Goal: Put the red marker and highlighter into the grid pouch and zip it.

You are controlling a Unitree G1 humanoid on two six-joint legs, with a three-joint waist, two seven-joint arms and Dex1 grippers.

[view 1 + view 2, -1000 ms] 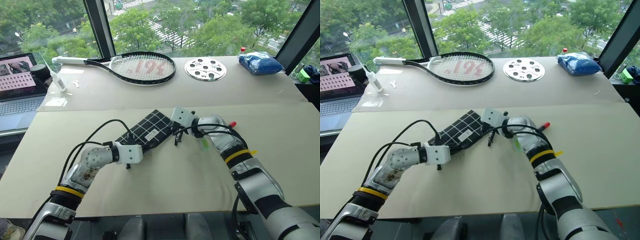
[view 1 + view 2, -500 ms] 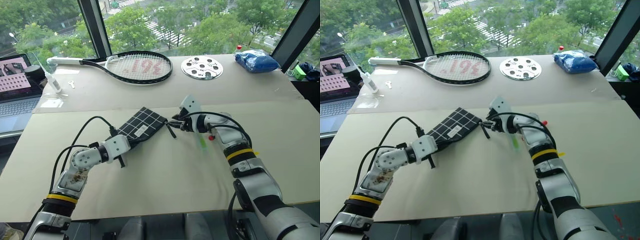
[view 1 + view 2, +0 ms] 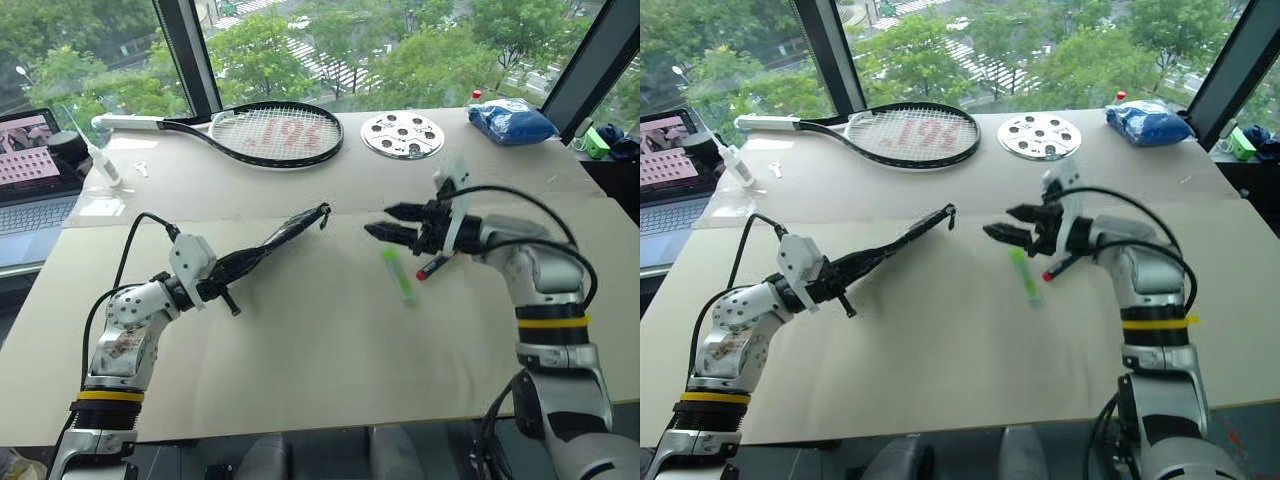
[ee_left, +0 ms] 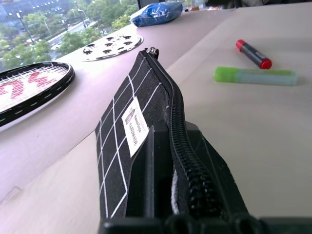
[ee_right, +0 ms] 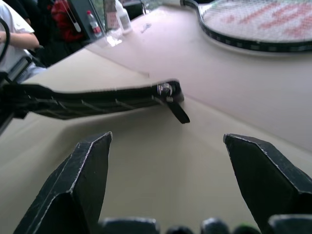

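Black grid pouch (image 3: pixel 262 250) now hangs edge-up off the surface, pinched by the left hand (image 3: pixel 213 284); right hand (image 3: pixel 398 222) has let go, spread wide. Highlighter (image 3: pixel 399 275) and marker (image 3: pixel 434 266) still lie mid-surface, unpacked

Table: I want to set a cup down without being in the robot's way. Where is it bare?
The near table in front of the highlighter, and the right side beyond the right gripper, are bare. It is crowded mid-table: the pouch held up by the left gripper, the marker, and the racket behind.
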